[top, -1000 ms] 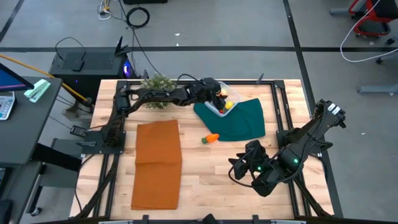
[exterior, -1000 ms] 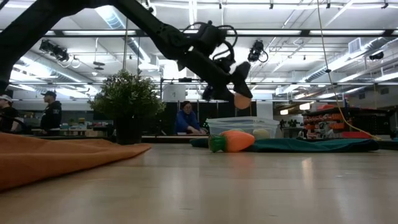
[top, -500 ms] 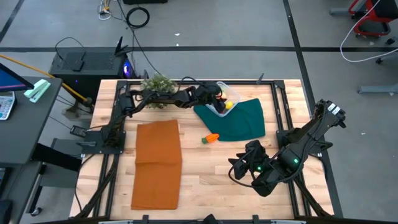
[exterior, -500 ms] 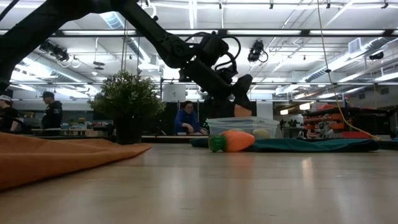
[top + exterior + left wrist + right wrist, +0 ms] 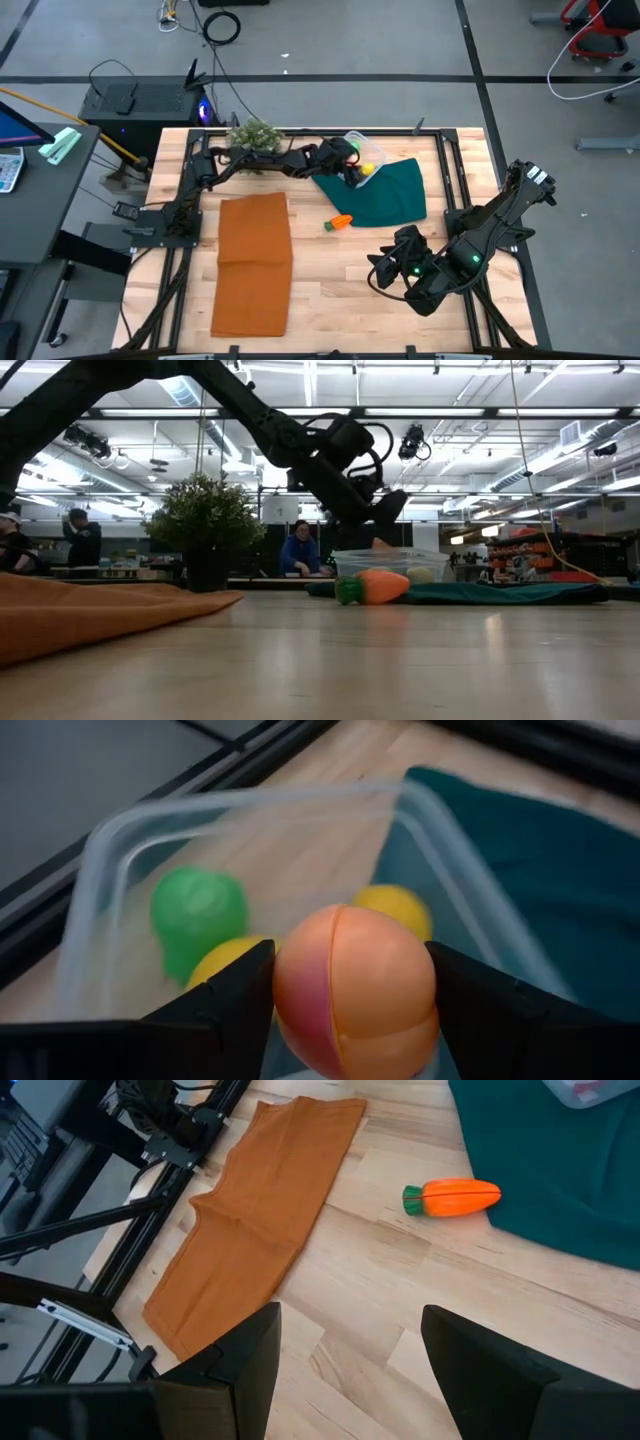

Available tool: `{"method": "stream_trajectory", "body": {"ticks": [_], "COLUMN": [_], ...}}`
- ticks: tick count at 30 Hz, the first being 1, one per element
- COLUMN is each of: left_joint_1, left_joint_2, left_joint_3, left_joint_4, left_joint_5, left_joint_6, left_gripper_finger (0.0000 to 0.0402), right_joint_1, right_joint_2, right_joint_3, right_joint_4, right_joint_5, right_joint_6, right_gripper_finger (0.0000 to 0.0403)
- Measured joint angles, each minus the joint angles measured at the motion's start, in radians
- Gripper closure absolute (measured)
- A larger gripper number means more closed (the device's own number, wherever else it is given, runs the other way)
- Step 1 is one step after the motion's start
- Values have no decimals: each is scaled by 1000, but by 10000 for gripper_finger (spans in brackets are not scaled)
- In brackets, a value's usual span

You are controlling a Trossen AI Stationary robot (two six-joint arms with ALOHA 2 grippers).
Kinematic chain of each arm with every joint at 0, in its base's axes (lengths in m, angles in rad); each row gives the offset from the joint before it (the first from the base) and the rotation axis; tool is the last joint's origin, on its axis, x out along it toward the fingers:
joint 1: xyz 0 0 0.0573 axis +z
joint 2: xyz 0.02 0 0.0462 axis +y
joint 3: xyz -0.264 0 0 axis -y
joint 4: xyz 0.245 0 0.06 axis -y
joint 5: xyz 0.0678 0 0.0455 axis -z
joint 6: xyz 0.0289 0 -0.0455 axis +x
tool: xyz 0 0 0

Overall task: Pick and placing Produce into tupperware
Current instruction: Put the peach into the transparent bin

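Overhead, the high view shows a pale wooden table (image 5: 340, 260) carrying a flat orange cloth (image 5: 254, 262), a rumpled dark green cloth (image 5: 385, 192) and a bushy potted plant (image 5: 252, 134); the clear, round-cornered tupperware (image 5: 365, 152) sits on the green cloth's far corner, and the smooth orange carrot (image 5: 340, 222) with its green top lies at the cloth's near edge. The left arm stretches across the far side of the table, its left gripper (image 5: 349, 163) lowered over the tupperware, while the right arm rests folded at the near right corner with the right gripper (image 5: 388, 268) above bare wood. At table height, the low view sets the left gripper (image 5: 378, 532) pointing down into the translucent box (image 5: 392, 562), the carrot (image 5: 374, 586) lying in front of it and a pale ball (image 5: 421, 574) showing through its wall; people stand in the room behind. Closer, the left wrist view shows the two dark fingers pinching a glossy peach ball (image 5: 357, 991) with a seam, held above the box's open mouth (image 5: 110, 850), where a green ball (image 5: 197, 915) and two yellow lemons (image 5: 396, 908) lie. Lastly, the right wrist view shows the right gripper's fingers (image 5: 245, 1360) spread apart with nothing between them, above grained wood near the orange cloth (image 5: 262, 1215) and the carrot (image 5: 452, 1197).
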Motion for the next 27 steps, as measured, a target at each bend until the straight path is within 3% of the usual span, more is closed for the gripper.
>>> {"method": "stream_trajectory", "body": {"ticks": [19,27], "left_joint_1": [10,6], "left_joint_2": [-1,-1], "left_joint_3": [-28,-29], "left_joint_4": [-59,-53], "left_joint_5": [-20,-15], "left_joint_6": [-17,-21], "left_gripper_finger": [156,114], "right_joint_1": [0,0], "right_joint_2": [0,0], "right_joint_3": [0,0], "right_joint_4": [0,0], "right_joint_5": [0,0], "right_joint_6": [-1,-1], "right_gripper_finger": [194,194]}}
